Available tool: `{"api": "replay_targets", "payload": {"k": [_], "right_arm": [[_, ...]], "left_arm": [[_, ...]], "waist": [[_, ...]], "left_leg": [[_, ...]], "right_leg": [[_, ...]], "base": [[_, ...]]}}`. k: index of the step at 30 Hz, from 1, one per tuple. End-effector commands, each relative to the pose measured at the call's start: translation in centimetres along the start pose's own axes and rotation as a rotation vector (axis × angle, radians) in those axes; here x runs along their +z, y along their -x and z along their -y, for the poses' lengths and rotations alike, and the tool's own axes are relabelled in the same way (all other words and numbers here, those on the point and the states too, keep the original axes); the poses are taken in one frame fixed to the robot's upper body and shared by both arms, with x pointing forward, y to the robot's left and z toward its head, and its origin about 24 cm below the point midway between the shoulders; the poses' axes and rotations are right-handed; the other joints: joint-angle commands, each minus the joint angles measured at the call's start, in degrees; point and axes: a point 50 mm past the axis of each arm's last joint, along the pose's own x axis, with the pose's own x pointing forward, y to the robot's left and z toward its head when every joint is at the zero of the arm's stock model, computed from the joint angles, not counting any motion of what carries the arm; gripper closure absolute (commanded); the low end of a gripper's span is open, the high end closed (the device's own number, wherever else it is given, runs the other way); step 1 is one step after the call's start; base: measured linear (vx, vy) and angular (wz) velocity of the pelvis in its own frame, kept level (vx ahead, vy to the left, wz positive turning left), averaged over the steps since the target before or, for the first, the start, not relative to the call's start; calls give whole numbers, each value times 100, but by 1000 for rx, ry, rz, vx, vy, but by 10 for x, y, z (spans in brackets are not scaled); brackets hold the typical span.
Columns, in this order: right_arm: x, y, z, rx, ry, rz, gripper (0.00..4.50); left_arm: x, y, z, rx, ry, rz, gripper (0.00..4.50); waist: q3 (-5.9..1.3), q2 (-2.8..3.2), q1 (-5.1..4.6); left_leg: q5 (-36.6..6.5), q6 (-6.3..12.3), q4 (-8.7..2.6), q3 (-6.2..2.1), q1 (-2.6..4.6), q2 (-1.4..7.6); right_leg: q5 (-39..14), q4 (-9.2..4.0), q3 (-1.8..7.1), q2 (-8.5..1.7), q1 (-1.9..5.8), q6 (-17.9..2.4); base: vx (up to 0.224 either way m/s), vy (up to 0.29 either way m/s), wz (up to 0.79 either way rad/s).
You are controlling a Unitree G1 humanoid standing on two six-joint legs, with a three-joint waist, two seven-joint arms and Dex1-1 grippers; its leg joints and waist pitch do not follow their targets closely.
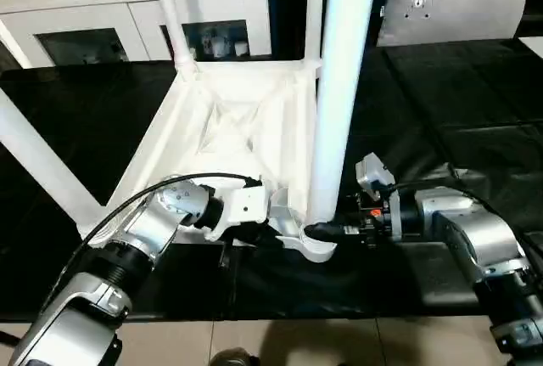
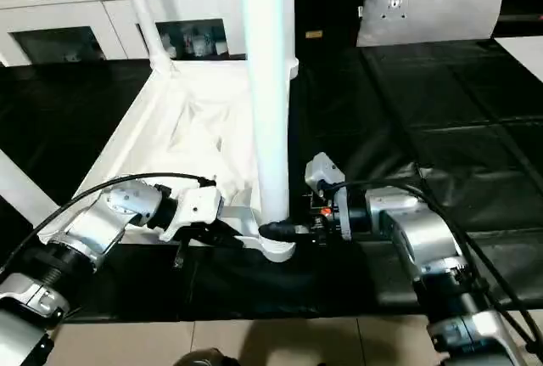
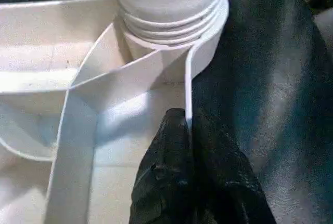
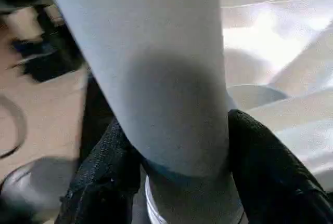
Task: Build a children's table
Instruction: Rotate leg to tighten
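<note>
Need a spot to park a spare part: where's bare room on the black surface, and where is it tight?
Free: the black surface right of the tabletop, up to the grey cushion; also the strip left of it. Crowded: the near corner, where the left hand pinches the rim and the right hand clamps the near leg.

No text, label, brand, number or sign can be read anywhere in these views. The grey cushion (image 1: 450, 2) carries a small round mark near its upper middle, but it is too small and blurred to make out any letters or figure on it. The items behind the cabinet's glass doors (image 1: 216, 42) are likewise too indistinct to show any wording.
</note>
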Motion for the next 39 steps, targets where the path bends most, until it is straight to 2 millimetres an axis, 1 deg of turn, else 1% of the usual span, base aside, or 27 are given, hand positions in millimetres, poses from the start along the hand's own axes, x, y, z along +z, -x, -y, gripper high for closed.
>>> {"api": "replay_targets", "payload": {"k": [1, 2, 3, 4, 5, 6, 7, 8, 9, 11, 12, 14, 15, 17, 18, 19, 21, 23, 24, 25, 27, 29, 30, 33, 34, 36, 39], "right_arm": [[4, -19, 2, -111, -41, 33, 233], [9, -29, 8, -259, -88, 74, 236], [11, -33, 10, -316, -110, 88, 238], [12, -35, 11, -352, -124, 95, 238], [13, -37, 12, -381, -137, 102, 238], [13, -41, 13, -418, -154, 110, 239], [14, -44, 14, -460, -160, 109, 239], [14, -49, 17, -532, -166, 113, 239], [15, -50, 17, -551, -163, 124, 239], [19, -52, 19, -590, -166, 176, 239], [20, -52, 20, -602, -168, 196, 239], [23, -51, 20, -634, -160, 226, 185], [25, -50, 20, -624, -140, 230, 171], [25, -47, 19, -602, -111, 229, 165], [24, -44, 19, -594, -99, 229, 136], [23, -42, 19, -594, -99, 232, 136], [18, -34, 19, -574, -87, 215, 123], [12, -23, 18, -534, -55, 198, 106], [11, -19, 18, -525, -53, 199, 86], [11, -12, 17, -491, -44, 203, 80], [11, -4, 17, -460, -25, 202, 74], [11, 11, 15, -373, 35, 155, 45], [10, 13, 14, -353, 53, 134, 37], [7, 24, 12, -280, 101, 56, 13], [8, 27, 12, -257, 113, 34, 13], [9, 30, 11, -210, 130, 8, 13], [12, 34, 9, -104, 137, -23, 13]], "left_arm": [[16, -12, -6, 59, 17, 59, 450], [23, -17, -15, 150, 60, 74, 450], [27, -19, -19, 193, 78, 81, 450], [29, -21, -21, 220, 89, 85, 450], [32, -23, -23, 243, 100, 90, 450], [35, -26, -27, 278, 114, 96, 450], [38, -28, -30, 317, 128, 98, 450], [43, -33, -35, 374, 141, 98, 450], [44, -35, -36, 390, 143, 100, 450], [49, -39, -37, 414, 143, 111, 450], [50, -41, -37, 416, 143, 114, 450], [53, -45, -37, 423, 149, 112, 450], [54, -47, -35, 415, 147, 106, 450], [52, -45, -35, 405, 140, 98, 450], [50, -44, -34, 403, 137, 90, 450], [48, -42, -35, 403, 133, 82, 450], [42, -37, -36, 402, 121, 63, 450], [35, -32, -34, 379, 103, 52, 450], [32, -30, -33, 367, 98, 49, 450], [29, -28, -31, 334, 83, 47, 450], [25, -25, -29, 308, 72, 39, 450], [20, -21, -25, 243, 33, 30, 450], [19, -20, -23, 226, 30, 27, 450], [16, -16, -17, 136, -23, 18, 450], [15, -15, -15, 107, -40, 9, 450], [14, -13, -12, 58, -70, -1, 450], [12, -9, -4, -35, -117, -19, 450]], "waist": [[-401, -128, -26], [-378, -134, -141], [-351, -127, -238], [-359, -119, -276], [-366, -108, -357], [-369, -108, -389], [-368, -107, -473], [-386, -109, -522], [-376, -119, -559], [-397, -133, -542], [-406, -141, -533], [-419, -134, -518], [-449, -115, -499], [-453, -101, -488], [-462, -95, -486], [-463, -97, -483], [-446, -108, -464], [-438, -120, -423], [-435, -113, -411], [-429, -101, -378], [-421, -96, -367], [-415, -74, -345], [-410, -84, -327], [-415, -93, -281], [-413, -87, -279], [-422, -93, -208], [-430, -104, -161]], "left_leg": [[-667, 353, -451, -244, 71, 541], [-879, 190, -463, -244, 91, 496], [-1003, 103, -477, -266, 90, 473], [-1073, 63, -481, -284, 97, 477], [-1195, 57, -484, -307, 84, 482], [-1232, 75, -492, -313, 73, 483], [-1267, 92, -487, -312, 77, 483], [-1196, 120, -462, -300, 58, 441], [-1105, 189, -455, -282, 24, 407], [-945, 291, -417, -241, 49, 369], [-861, 331, -414, -239, 30, 361], [-649, 452, -424, -249, 10, 396], [-450, 540, -425, -282, 12, 457], [-388, 594, -424, -293, 4, 482], [-347, 632, -425, -300, 10, 503], [-338, 662, -419, -289, 14, 504], [-440, 673, -417, -260, 1, 471], [-517, 675, -414, -244, 18, 460], [-521, 675, -418, -246, 16, 470], [-586, 649, -433, -261, 36, 495], [-703, 617, -436, -253, 42, 493], [-836, 588, -437, -255, 56, 496], [-887, 567, -435, -242, 72, 500], [-874, 567, -438, -255, 59, 511], [-870, 563, -437, -249, 58, 512], [-815, 569, -425, -232, 64, 500], [-757, 610, -428, -249, 58, 536]], "right_leg": [[-1959, -436, 457, -610, 313, -405], [-2413, -522, 418, -603, 327, -273], [-2662, -575, 371, -581, 329, -173], [-2723, -583, 354, -587, 340, -130], [-2726, -594, 335, -591, 367, -41], [-2653, -596, 334, -585, 367, -28], [-2524, -599, 351, -587, 349, -52], [-2404, -591, 355, -601, 361, -101], [-2353, -606, 356, -592, 363, -121], [-2364, -628, 365, -602, 351, -93], [-2307, -611, 361, -600, 369, -88], [-2062, -574, 363, -573, 373, -97], [-1637, -490, 382, -574, 372, -217], [-1352, -442, 395, -580, 373, -326], [-1112, -401, 409, -590, 377, -425], [-974, -379, 420, -596, 374, -510], [-1088, -404, 424, -619, 398, -552], [-1299, -443, 418, -598, 402, -440], [-1329, -435, 426, -600, 397, -420], [-1468, -453, 419, -596, 386, -371], [-1564, -466, 418, -589, 372, -346], [-1708, -499, 414, -589, 371, -299], [-1755, -503, 421, -579, 354, -274], [-1710, -473, 422, -579, 360, -289], [-1710, -473, 429, -585, 356, -305], [-1731, -476, 425, -586, 356, -334], [-1626, -443, 425, -584, 349, -378]], "base": [[0, 0, 0], [0, 0, 0], [0, 0, 0], [0, 0, 0], [0, 0, 0], [0, 0, 0], [0, 0, 0], [0, 0, 0], [0, 0, 0], [0, 0, 0], [0, 0, 0], [0, 0, 0], [0, 0, 0], [0, 0, 0], [0, 0, 0], [0, 0, 0], [0, 0, 0], [0, 0, 0], [0, 0, 0], [0, 0, 0], [0, 0, 0], [0, 0, 0], [0, 0, 0], [0, 0, 0], [0, 0, 0], [0, 0, 0], [0, 0, 0]]}}
